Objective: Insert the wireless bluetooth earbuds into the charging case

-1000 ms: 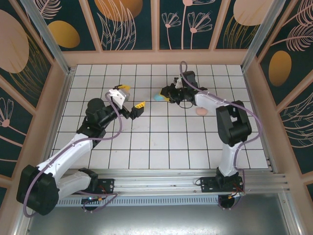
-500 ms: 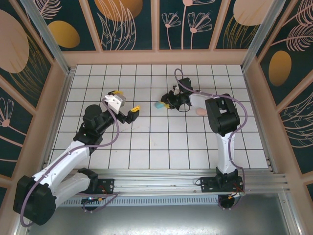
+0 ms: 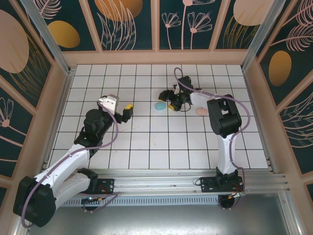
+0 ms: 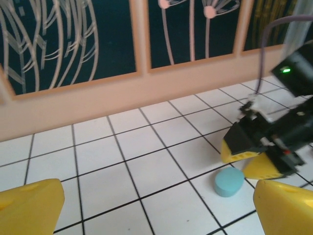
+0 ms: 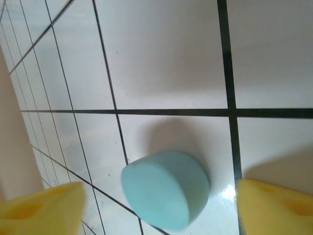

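The right gripper [image 3: 171,106] is spread wide and empty; the teal charging case [image 5: 166,196] lies between its fingers, touching neither; it should probably centre, then close gently, lest the rounded shell slip; the left gripper [image 4: 156,215] gapes, holding nothing.

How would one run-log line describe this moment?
left gripper: open, empty | right gripper: open, low beside teal case | teal case: ungrasped | pink case: apart, untouched

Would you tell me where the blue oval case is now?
The blue oval case lies on the tiled table just left of the right gripper in the top view.
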